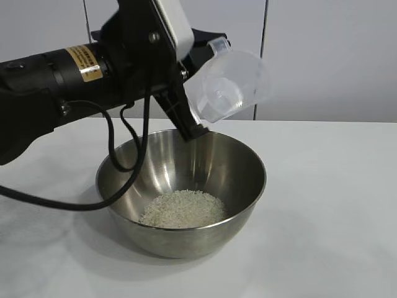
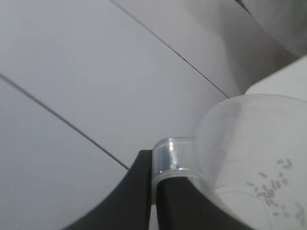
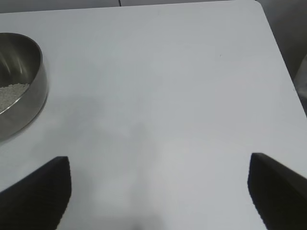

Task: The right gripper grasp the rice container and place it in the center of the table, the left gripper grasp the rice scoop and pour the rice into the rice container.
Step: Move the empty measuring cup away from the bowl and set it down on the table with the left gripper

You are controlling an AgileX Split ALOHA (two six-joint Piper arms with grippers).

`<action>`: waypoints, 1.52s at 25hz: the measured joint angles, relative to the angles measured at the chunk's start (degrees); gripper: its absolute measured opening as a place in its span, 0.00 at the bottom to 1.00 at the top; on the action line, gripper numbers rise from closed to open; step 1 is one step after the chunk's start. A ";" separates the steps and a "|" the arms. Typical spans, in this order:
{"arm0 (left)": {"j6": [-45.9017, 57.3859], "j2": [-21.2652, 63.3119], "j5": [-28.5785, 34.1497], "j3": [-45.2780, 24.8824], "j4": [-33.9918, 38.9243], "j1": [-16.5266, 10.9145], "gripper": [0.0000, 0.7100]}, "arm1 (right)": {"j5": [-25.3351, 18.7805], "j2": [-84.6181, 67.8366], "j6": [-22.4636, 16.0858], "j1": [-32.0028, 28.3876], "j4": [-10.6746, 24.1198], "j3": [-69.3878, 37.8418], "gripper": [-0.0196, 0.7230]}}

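Above the rice container [image 1: 181, 194] with its rice [image 1: 183, 208]: left pincer [image 1: 197, 130] clamped tight on the handle of the rice scoop [image 1: 231, 85], light, thin, probably slippery plastic, best held there; right pincer [image 3: 158, 191] wide, empty, beside the container over the counter [image 3: 163, 96].

The bowl [image 1: 186, 186] is made of shiny metal, and its smooth inside wall acts like a mirror. The rice [image 1: 183, 209] in it is seen as a pale, grainy, dull heap. The cup [image 1: 231, 84] is made of clear, smooth plastic, a little cloudy, and a few grains are stuck to its inside. The table [image 1: 329, 205] is white, smooth and matt. The left gripper [image 1: 186, 118] is made of black matt plastic. The cable [image 1: 118, 155] is coated in smooth black rubber.
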State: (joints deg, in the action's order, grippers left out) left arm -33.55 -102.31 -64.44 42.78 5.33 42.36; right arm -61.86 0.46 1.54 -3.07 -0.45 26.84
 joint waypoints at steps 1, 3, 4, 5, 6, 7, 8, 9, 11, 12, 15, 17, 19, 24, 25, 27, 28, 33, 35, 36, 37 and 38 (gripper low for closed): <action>4.37 1.20 -0.11 -0.07 -1.84 0.58 0.02 | 0.00 0.00 0.00 0.00 0.00 0.00 0.96; 11.31 3.70 -0.35 -0.53 -5.33 0.82 0.02 | 0.00 0.00 0.00 0.00 0.00 0.00 0.96; 14.31 5.18 -0.35 -0.97 -6.87 0.82 0.02 | 0.00 0.00 0.00 0.00 0.00 0.00 0.96; 16.67 6.71 -0.42 -1.44 -8.95 0.82 0.01 | -0.05 0.00 0.00 0.00 0.00 0.00 0.96; 18.32 8.10 -0.43 -2.17 -11.03 0.82 0.01 | -0.05 0.00 0.00 0.00 0.00 0.00 0.96; 19.21 9.87 -0.43 -3.10 -13.26 0.82 0.01 | -0.05 0.00 0.00 0.00 0.00 0.00 0.96; 19.79 11.74 -0.30 -4.07 -15.07 0.82 0.01 | -0.05 0.00 0.00 0.00 0.00 0.00 0.96; 20.03 13.71 0.00 -5.48 -16.96 0.50 0.01 | -0.05 0.00 0.00 0.00 0.00 0.00 0.96; 20.22 17.15 1.69 -8.87 -19.62 -1.00 0.01 | -0.05 0.00 0.00 0.00 0.00 0.00 0.96; 20.42 18.78 2.74 -10.47 -20.75 -2.46 0.01 | -0.05 0.00 0.00 0.00 0.00 0.00 0.96; 21.73 21.17 4.85 -16.54 -22.68 -8.08 0.01 | -0.05 0.00 0.00 0.00 0.00 0.00 0.96; 22.13 20.94 4.90 -20.68 -21.90 -12.14 0.01 | -0.05 0.00 0.00 0.00 0.00 0.00 0.96; 22.73 19.69 4.67 -23.73 -19.41 -16.58 0.01 | -0.05 0.00 0.00 0.00 0.00 0.00 0.96; 29.34 12.00 -0.13 -26.90 -8.92 -25.29 0.01 | -0.05 0.00 0.00 0.00 0.00 0.00 0.96; 30.72 9.55 -0.59 -26.90 -6.81 -26.69 0.01 | -0.05 0.00 0.00 0.00 0.00 0.00 0.96; 32.73 4.44 -0.64 -26.59 -4.56 -28.57 0.01 | -0.05 0.00 0.00 0.00 0.00 0.00 0.96; 32.96 2.46 -0.64 -26.36 -4.22 -29.02 0.01 | -0.05 0.00 0.00 0.00 0.00 0.00 0.96; 31.88 -5.32 -0.59 -23.89 -3.32 -29.82 0.01 | -0.05 0.00 0.00 0.00 0.00 0.00 0.96; 31.11 -7.00 -0.66 -22.47 -3.14 -29.82 0.01 | -0.05 0.00 0.00 0.00 0.00 0.00 0.96; 30.77 -7.75 -0.66 -21.79 -3.14 -29.82 0.01 | -0.05 0.00 0.00 0.00 0.00 0.00 0.96; 30.66 -8.40 -0.66 -21.25 -3.14 -29.82 0.01 | -0.05 0.00 0.00 0.00 0.00 0.00 0.96; 30.54 -8.88 -0.66 -20.62 -3.14 -29.82 0.01 | -0.05 0.00 0.00 0.00 0.00 0.00 0.96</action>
State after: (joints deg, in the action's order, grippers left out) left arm -3.02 -111.19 -65.11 22.16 2.19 12.54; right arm -61.91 0.46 1.54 -3.07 -0.45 26.84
